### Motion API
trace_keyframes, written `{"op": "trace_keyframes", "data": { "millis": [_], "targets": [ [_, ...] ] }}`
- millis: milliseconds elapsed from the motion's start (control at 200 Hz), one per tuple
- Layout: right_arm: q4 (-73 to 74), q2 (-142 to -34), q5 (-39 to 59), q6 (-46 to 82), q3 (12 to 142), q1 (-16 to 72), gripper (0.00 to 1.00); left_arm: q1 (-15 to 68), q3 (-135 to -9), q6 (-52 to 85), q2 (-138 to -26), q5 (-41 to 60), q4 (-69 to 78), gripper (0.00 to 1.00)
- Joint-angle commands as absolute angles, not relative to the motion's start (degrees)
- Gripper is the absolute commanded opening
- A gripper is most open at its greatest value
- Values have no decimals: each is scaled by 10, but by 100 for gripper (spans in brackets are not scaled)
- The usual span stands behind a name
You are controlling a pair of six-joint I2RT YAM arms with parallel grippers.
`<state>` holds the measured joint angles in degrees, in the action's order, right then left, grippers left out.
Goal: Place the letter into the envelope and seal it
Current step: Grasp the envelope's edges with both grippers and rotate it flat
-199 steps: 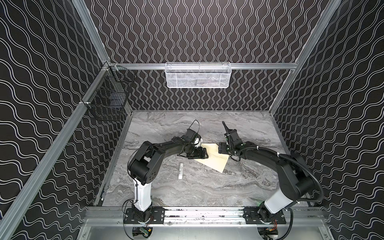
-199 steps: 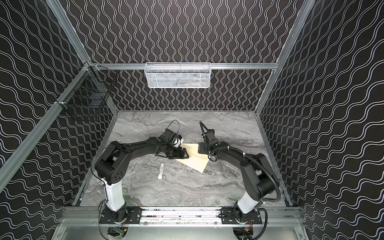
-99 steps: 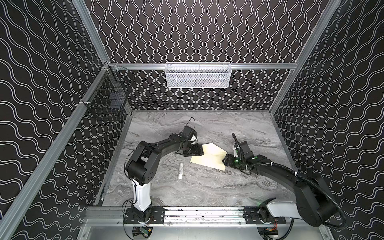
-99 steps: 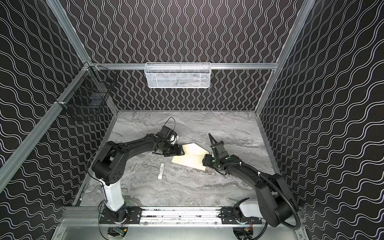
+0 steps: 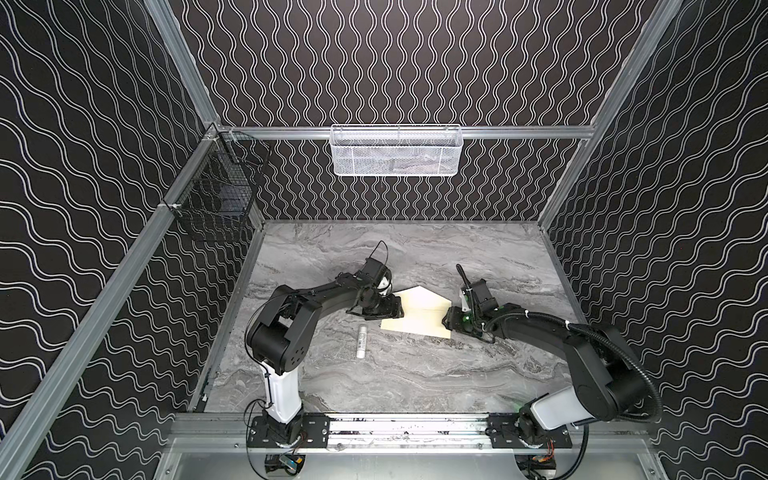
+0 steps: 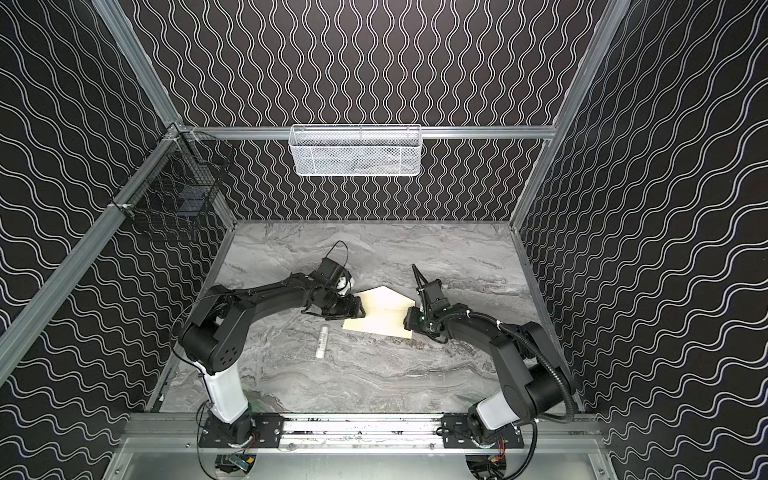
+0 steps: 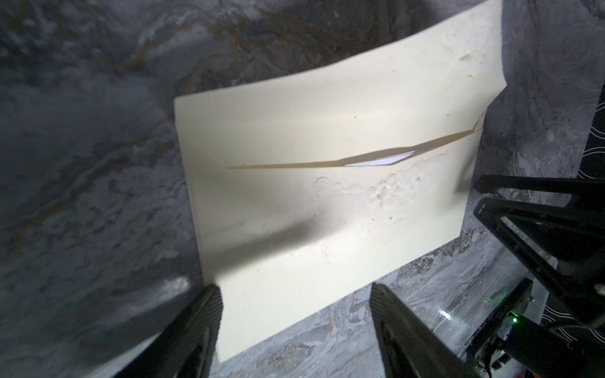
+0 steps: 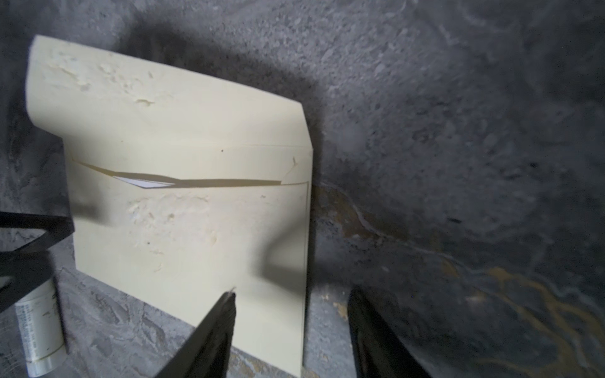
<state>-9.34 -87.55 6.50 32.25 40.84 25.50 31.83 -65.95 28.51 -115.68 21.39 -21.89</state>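
left gripper [image 5: 395,311] low at the envelope's [image 5: 419,316] left short end; right gripper [image 5: 449,322] low at the opposite end. jaw spacing unreadable from up here. envelope flat on the grey marble table [image 5: 415,382], pointed flap turned out toward the back wall. white stick [image 5: 362,341] lies on the table just in front of the left gripper, apart from the envelope. white mesh basket [image 5: 396,150] on the back rail, black wire basket [image 5: 216,199] on the left rail.

both top views agree: left gripper [image 6: 359,311], envelope [image 6: 382,316], right gripper [image 6: 409,322] in a line, stick [image 6: 322,343] nearer the front.

left wrist: left gripper [image 7: 294,289] jaws spread wide, gripping nothing. envelope [image 7: 327,212] lies ahead, its near edge between the tips, one tip at a corner. flap lifts and curls off the table. letter [image 7: 379,161] inside the pocket, only a thin white sliver showing at the mouth. right gripper [image 7: 484,196] at the far end.

right wrist: right gripper [image 8: 293,294] jaws apart, narrower than the left's, gripping nothing. one tip over the envelope [image 8: 190,229], one over bare table, short edge running between. letter [image 8: 144,182] sliver at the mouth. stick [image 8: 39,333] and left gripper [image 8: 39,229] at the far end.
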Motion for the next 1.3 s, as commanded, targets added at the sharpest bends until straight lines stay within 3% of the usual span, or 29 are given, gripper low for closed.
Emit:
{"op": "trace_keyframes", "data": {
  "millis": [0, 1296],
  "targets": [
    [-76, -887, 70, 318, 417, 256, 57, 323, -654, 292, -1151, 221, -209, 76],
    [-84, -933, 81, 299, 463, 256, 49, 347, -665, 291, -1135, 218, -220, 76]
  ]
}}
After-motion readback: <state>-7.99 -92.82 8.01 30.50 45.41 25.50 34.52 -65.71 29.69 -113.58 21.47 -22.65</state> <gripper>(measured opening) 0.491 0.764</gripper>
